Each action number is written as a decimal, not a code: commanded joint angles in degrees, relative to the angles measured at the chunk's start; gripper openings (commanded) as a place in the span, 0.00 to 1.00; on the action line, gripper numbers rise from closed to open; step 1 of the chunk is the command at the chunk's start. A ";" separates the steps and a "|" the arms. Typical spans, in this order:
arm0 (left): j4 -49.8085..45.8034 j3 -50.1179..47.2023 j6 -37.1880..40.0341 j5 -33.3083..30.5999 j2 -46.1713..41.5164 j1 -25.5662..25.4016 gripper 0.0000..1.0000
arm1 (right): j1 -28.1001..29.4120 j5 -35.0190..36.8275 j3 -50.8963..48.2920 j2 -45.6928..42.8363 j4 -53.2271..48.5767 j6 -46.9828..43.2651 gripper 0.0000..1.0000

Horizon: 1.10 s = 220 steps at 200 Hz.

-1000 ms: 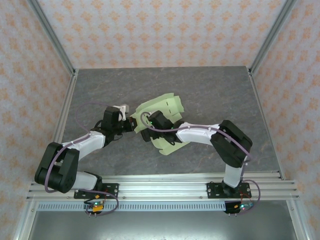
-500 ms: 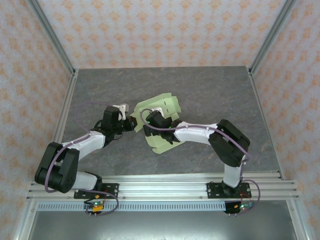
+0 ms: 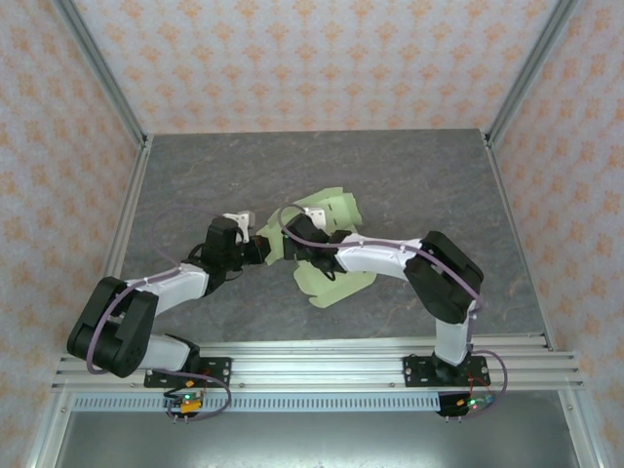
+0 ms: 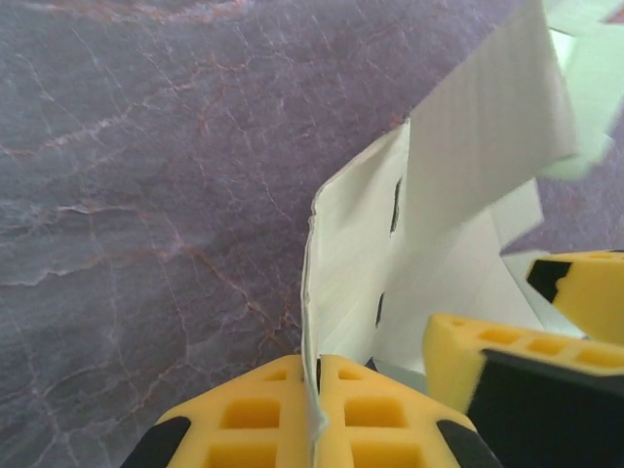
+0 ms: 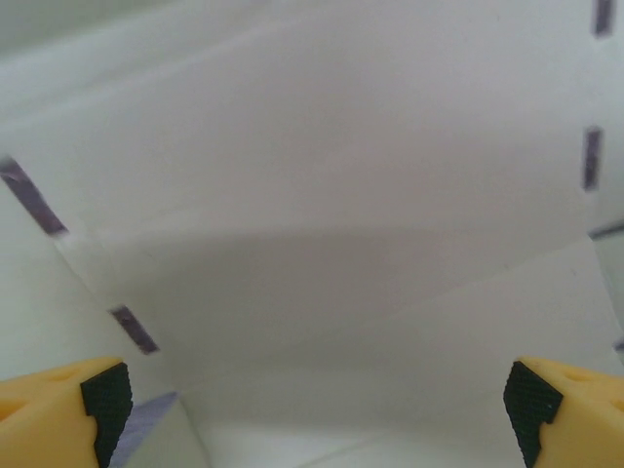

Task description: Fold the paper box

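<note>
The paper box (image 3: 334, 209) is a pale green die-cut sheet, partly bent up, in the middle of the table. My left gripper (image 3: 261, 251) is shut on the sheet's left edge; in the left wrist view the thin card (image 4: 439, 205) stands upright, pinched between the yellow pads (image 4: 318, 395). My right gripper (image 3: 295, 246) is over the sheet, just right of the left one. Its jaws stand wide open with the card's white inner face (image 5: 322, 195) close in front of them (image 5: 322, 414). One of its fingers (image 4: 507, 356) shows beside the raised flap.
The sheet lies on a grey marbled table (image 3: 409, 175) with aluminium posts and patterned walls around it. Both arm bases sit on the rail (image 3: 322, 366) at the near edge. Bare tabletop (image 4: 146, 195) lies left of the pinched flap.
The right gripper has slid away from the near edge and further over the sheet. The left gripper has barely moved, and the sheet's left flap has bent up between them.
</note>
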 commanded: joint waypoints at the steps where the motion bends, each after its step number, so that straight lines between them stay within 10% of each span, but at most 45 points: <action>1: 2.71 -0.88 2.92 -6.62 -4.12 -2.23 0.00 | -1.03 -0.98 1.93 -7.79 -3.52 14.22 0.99; 60: 6.51 -4.77 4.57 -13.73 -7.80 -5.06 0.00 | -6.98 -20.72 0.07 -12.76 4.96 46.17 0.99; 128: 5.68 -5.01 7.16 -15.34 -10.33 -6.87 0.00 | -10.58 -28.21 12.32 -0.29 4.59 57.51 0.91; 182: 3.62 -5.34 7.38 -20.44 -12.33 -7.44 0.00 | -12.05 -27.61 12.34 0.74 2.65 56.25 0.39; 220: 3.08 -5.00 6.53 -22.26 -11.22 -7.47 0.00 | -12.17 -24.73 6.25 -3.13 6.32 53.10 0.35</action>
